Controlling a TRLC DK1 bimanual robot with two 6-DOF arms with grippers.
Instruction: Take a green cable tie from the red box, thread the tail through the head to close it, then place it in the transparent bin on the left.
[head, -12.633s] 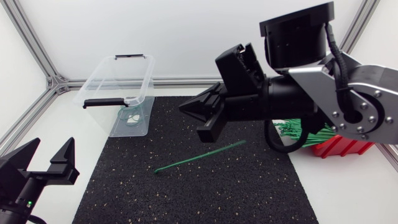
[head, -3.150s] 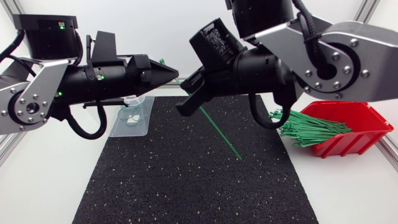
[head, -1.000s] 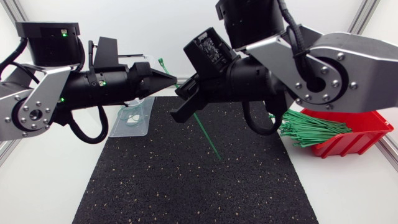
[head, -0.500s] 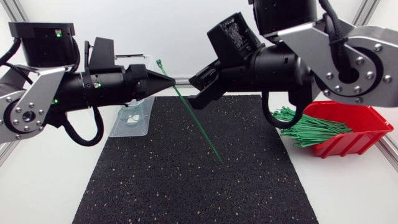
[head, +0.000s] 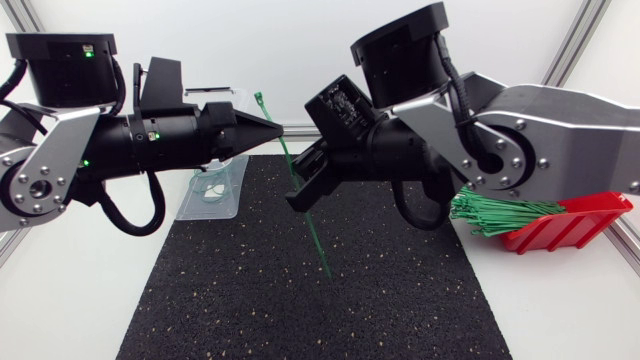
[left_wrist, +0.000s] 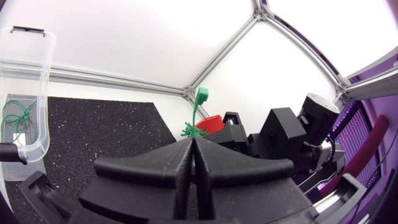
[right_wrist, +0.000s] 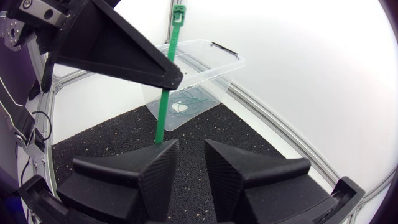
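Observation:
My left gripper (head: 275, 126) hangs above the mat's far edge, shut on a green cable tie (head: 316, 240) just below its head. The head sticks up above the shut fingers (left_wrist: 186, 163), and the tail slants down over the mat. My right gripper (head: 298, 192) is at the tie's middle, its fingers open. In the right wrist view the tie (right_wrist: 165, 106) runs down behind one finger (right_wrist: 158, 165), not through the gap. The red box (head: 570, 222) of green ties stands at the right. The transparent bin (head: 218, 196) at the back left holds closed ties.
A black speckled mat (head: 300, 310) covers the table's middle. A bundle of green ties (head: 495, 210) spills over the red box's left rim. Both arms cross above the mat's far half, and the left arm hides most of the bin.
My right gripper let go of the tie, drew back to the right, then came back lower along it with its jaws open. The tie's tail swung slightly left. The left gripper had earlier risen and shut on the tie.

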